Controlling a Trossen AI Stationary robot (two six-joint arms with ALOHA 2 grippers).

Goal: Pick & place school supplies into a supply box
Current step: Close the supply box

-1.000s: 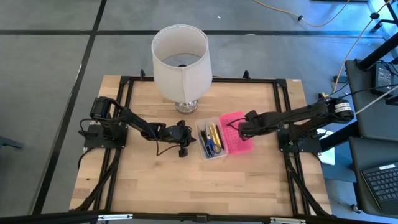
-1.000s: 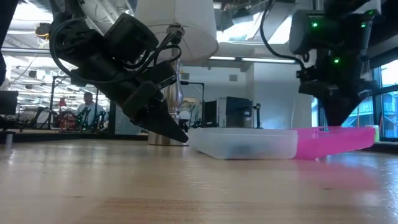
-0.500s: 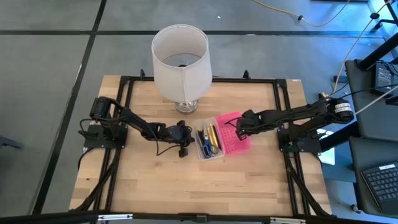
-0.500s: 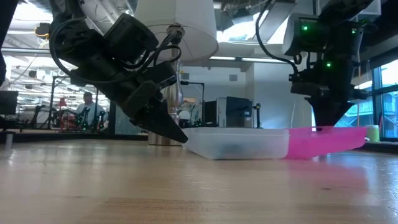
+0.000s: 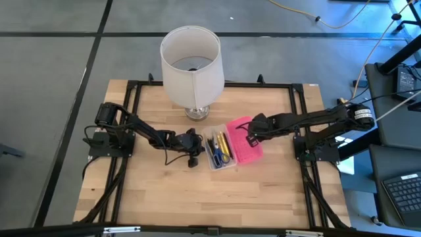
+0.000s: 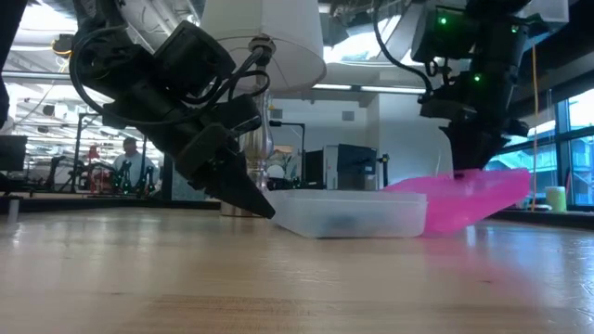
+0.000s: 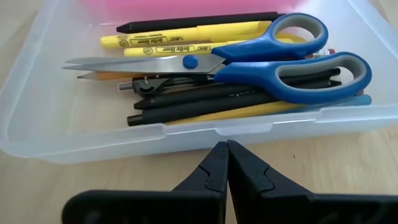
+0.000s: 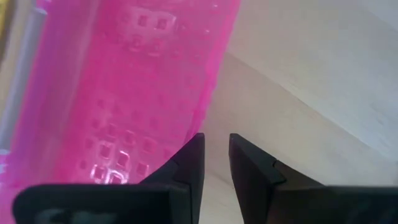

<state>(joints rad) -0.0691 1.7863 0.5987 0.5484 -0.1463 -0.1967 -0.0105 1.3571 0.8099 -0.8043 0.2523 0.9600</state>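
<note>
The clear plastic supply box (image 5: 220, 151) already holds the blue-handled scissors (image 7: 249, 59), yellow pencils (image 7: 193, 40) and dark pens (image 7: 205, 102). The left gripper (image 7: 227, 163), fingers pressed shut and empty, rests just before its near wall, probably bracing it. The right gripper (image 5: 250, 137), jaws narrowly apart, pushes the tilted bright pink textured lid's (image 5: 244, 141) edge, apparently to swing it closed

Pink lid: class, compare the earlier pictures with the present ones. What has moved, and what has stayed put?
The right gripper has swung the pink lid up from lying flat beside the clear box and pushed it toward the box; its outer edge now stands raised, tilted over. The gripper has one finger against the lid's edge. The left gripper, shut, stays against the box's other side. The box with the scissors, pens and pencils has slid a little left; the lamp is unchanged.
</note>
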